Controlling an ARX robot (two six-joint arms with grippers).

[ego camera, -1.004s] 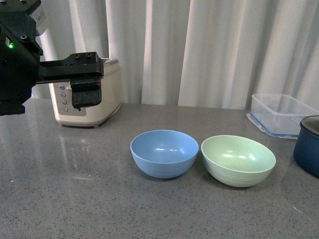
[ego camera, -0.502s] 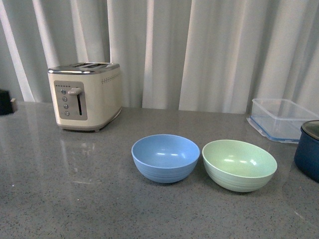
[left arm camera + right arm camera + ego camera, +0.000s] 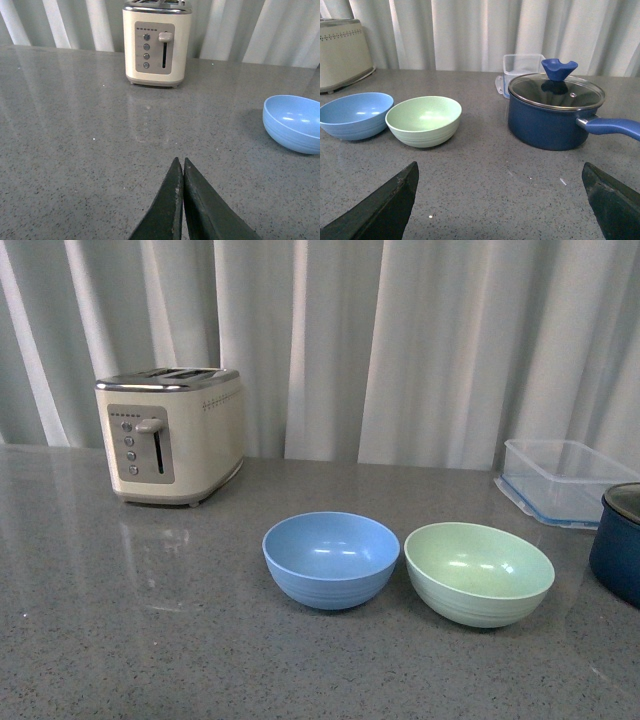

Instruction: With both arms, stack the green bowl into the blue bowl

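Green bowl [image 3: 479,573] sits upright and empty on the grey counter [image 3: 150,640], just to the right of the blue bowl [image 3: 330,560], which is also upright and empty. Their rims come so close that I cannot tell whether they touch. A cream toaster [image 3: 170,433] stands well back to the left, in front of the white curtain [image 3: 420,340]. A clear plastic container [image 3: 565,480] and a navy pot [image 3: 620,540] with a glass lid are at the far right. In the left wrist view the left gripper [image 3: 180,165] has its fingers pressed together on nothing, above bare counter, well apart from the blue bowl. In the right wrist view the right gripper [image 3: 500,167] has its fingers spread wide and empty, short of the green bowl and the pot.
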